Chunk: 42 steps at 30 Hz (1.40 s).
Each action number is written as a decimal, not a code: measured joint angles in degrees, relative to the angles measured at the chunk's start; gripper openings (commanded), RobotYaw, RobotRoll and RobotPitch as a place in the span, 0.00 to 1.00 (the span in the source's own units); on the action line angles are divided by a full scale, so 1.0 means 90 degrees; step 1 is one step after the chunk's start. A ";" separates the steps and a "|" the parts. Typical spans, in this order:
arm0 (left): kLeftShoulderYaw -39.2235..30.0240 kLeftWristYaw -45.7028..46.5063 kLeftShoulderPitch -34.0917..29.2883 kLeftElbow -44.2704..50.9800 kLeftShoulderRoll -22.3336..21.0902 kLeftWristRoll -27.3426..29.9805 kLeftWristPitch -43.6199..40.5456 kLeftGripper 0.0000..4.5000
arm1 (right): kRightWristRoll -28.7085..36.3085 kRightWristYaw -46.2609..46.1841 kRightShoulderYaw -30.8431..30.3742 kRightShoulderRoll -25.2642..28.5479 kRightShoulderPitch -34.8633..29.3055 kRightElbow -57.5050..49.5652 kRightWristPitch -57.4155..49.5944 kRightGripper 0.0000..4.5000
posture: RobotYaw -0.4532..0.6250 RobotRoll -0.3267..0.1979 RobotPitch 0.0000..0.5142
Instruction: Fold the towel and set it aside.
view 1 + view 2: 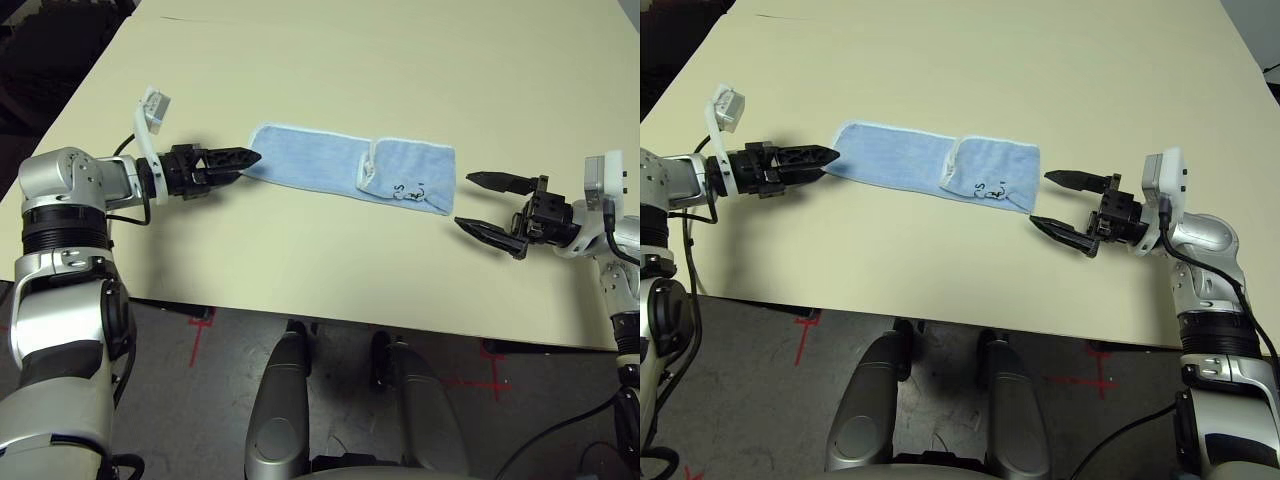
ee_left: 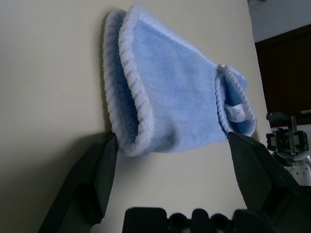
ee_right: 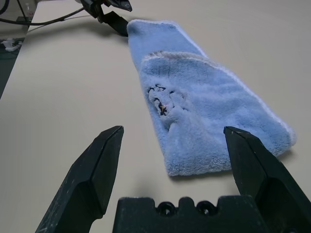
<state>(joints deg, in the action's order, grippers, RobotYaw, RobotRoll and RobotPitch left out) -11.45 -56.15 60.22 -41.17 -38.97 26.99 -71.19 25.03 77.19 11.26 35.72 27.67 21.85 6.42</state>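
Now the left gripper (image 1: 238, 167) hangs low over the table (image 1: 300, 60) with its two black fingers spread wide, their tips flanking the near left end of the towel (image 1: 340, 165); in the left wrist view one finger tip (image 2: 104, 155) sits right at the rolled white-edged corner, though whether it touches the cloth cannot be told. Nothing is clamped between the fingers. Across the table the right gripper (image 1: 480, 203) also stands wide open and holds nothing, pointing toward the towel's other end and stopping just short of it. Between the two lies the light-blue terry towel, a long folded strip flat on the beige tabletop, with a shorter flap doubled over at the right end and small black handwritten marks (image 3: 160, 99) near that end.
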 measured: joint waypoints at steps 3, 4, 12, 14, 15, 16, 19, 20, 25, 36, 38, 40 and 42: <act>-0.0033 0.0055 0.0011 -0.0051 0.0038 0.0002 0.0085 1.00 | -0.0002 0.0012 0.0000 0.0012 0.0036 0.0065 0.0034 0.99 | 0.50 0.62 0.56; -0.0054 0.0080 0.0019 -0.0073 0.0054 0.0003 0.0113 1.00 | -0.0003 0.0017 0.0000 0.0013 0.0039 0.0089 0.0046 0.99 | 0.50 0.62 0.56; -0.0213 0.0475 0.0089 -0.0503 0.0167 -0.0005 0.0443 0.58 | -0.0005 0.0113 0.0000 0.0050 0.0055 0.0215 0.0138 1.00 | 0.50 0.62 0.56; -0.0208 0.0551 0.0089 -0.0540 0.0169 -0.0016 0.0478 0.43 | -0.0005 0.0129 0.0000 0.0058 0.0055 0.0281 0.0149 1.00 | 0.50 0.62 0.56; -0.0195 0.0579 0.0088 -0.0562 0.0176 -0.0019 0.0478 0.33 | -0.0006 0.0134 0.0000 0.0065 0.0055 0.0309 0.0160 1.00 | 0.50 0.62 0.56; -0.0178 0.0609 0.0087 -0.0589 0.0186 -0.0020 0.0478 0.24 | -0.0007 0.0141 0.0000 0.0074 0.0055 0.0326 0.0176 1.00 | 0.50 0.62 0.56; -0.0170 0.0663 0.0088 -0.0681 0.0191 -0.0020 0.0515 0.01 | -0.0007 0.0152 0.0000 0.0079 0.0066 0.0338 0.0215 1.00 | 0.50 0.62 0.56; -0.0172 0.0667 0.0105 -0.0681 0.0189 -0.0015 0.0530 0.01 | -0.0008 0.0152 0.0000 0.0083 0.0067 0.0346 0.0218 1.00 | 0.50 0.62 0.56; -0.0171 0.0729 0.0071 -0.0719 0.0123 -0.0020 0.0629 0.01 | -0.0022 0.0150 -0.0002 0.0085 0.0085 0.0349 0.0242 1.00 | 0.50 0.62 0.56; -0.0465 0.0719 -0.0812 0.0394 -0.0485 0.0266 0.0043 0.01 | -0.0076 0.0127 -0.0071 0.0094 0.0284 0.0458 0.0215 1.00 | 0.53 0.62 0.55; -0.0559 0.0759 -0.1019 0.0776 -0.0492 0.0384 -0.0178 0.01 | -0.0079 0.0141 -0.0093 0.0091 0.0398 0.0600 0.0211 1.00 | 0.54 0.62 0.54; -0.0671 0.0794 -0.1138 0.1032 -0.0495 0.0501 -0.0368 0.01 | -0.0093 0.0179 -0.0127 0.0086 0.0467 0.0749 0.0233 1.00 | 0.54 0.62 0.54; -0.0808 0.0883 -0.1263 0.1332 -0.0495 0.0626 -0.0548 0.01 | -0.0125 0.0228 -0.0167 0.0076 0.0579 0.0958 0.0295 1.00 | 0.54 0.62 0.54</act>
<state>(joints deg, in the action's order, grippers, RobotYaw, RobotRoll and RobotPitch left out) -18.72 -48.20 48.85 -29.19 -43.43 32.62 -76.12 23.90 79.24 9.76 36.40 32.88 30.47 9.08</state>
